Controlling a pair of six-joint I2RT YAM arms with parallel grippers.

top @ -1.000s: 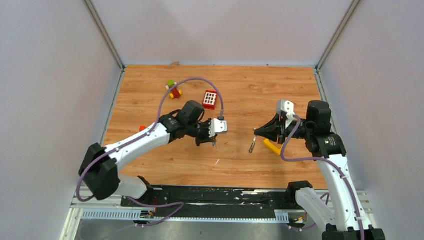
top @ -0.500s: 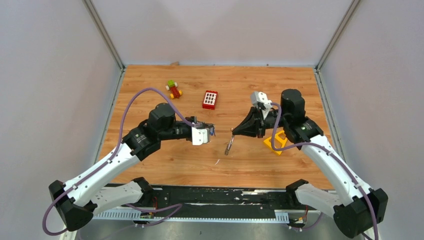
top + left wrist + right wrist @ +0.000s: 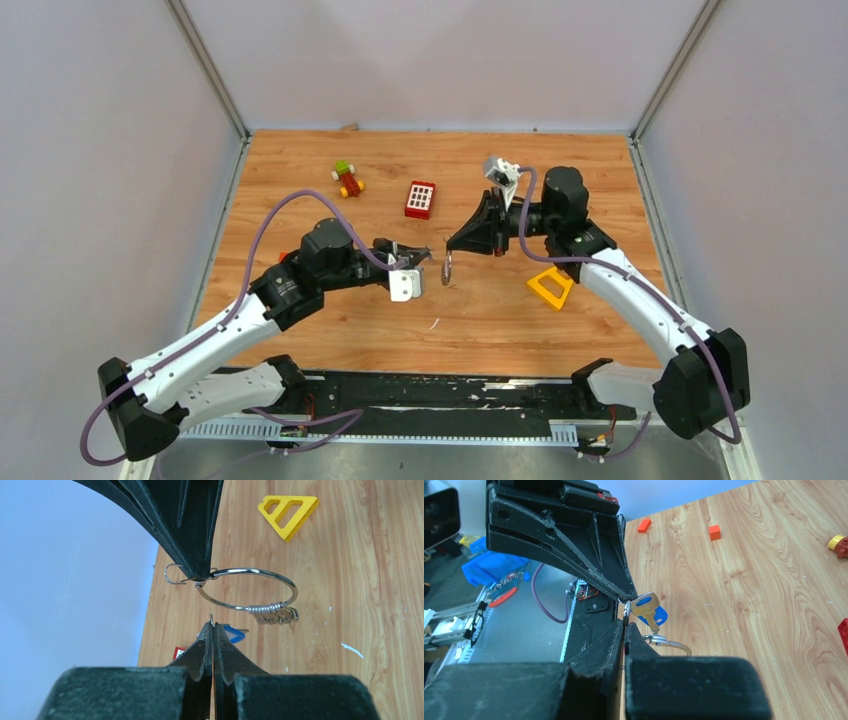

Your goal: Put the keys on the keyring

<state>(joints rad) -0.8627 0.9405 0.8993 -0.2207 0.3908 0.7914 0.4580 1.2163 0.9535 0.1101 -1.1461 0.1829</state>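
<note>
The keyring [image 3: 246, 591], a thin silver wire ring with a coiled bunch on its lower side, hangs above the wooden table from my right gripper [image 3: 449, 247], which is shut on the ring's end. My left gripper [image 3: 428, 257] faces it from the left, tips almost touching. It is shut on a key [image 3: 644, 605] with a blue tag [image 3: 659, 615]. In the left wrist view the key's thin edge [image 3: 212, 618] sticks out of my shut fingers just under the ring. In the right wrist view the key hangs right above the keyring [image 3: 670, 643]. Whether key and ring touch is unclear.
A yellow triangular block [image 3: 550, 287] lies on the table under the right forearm. A red brick [image 3: 421, 199] and a small toy figure [image 3: 348, 179] sit farther back. Two small orange bricks [image 3: 714, 531] lie on the left side of the table.
My right gripper has carried the keyring left and farther back, uncovering the yellow block. My left gripper rose up to the ring.
</note>
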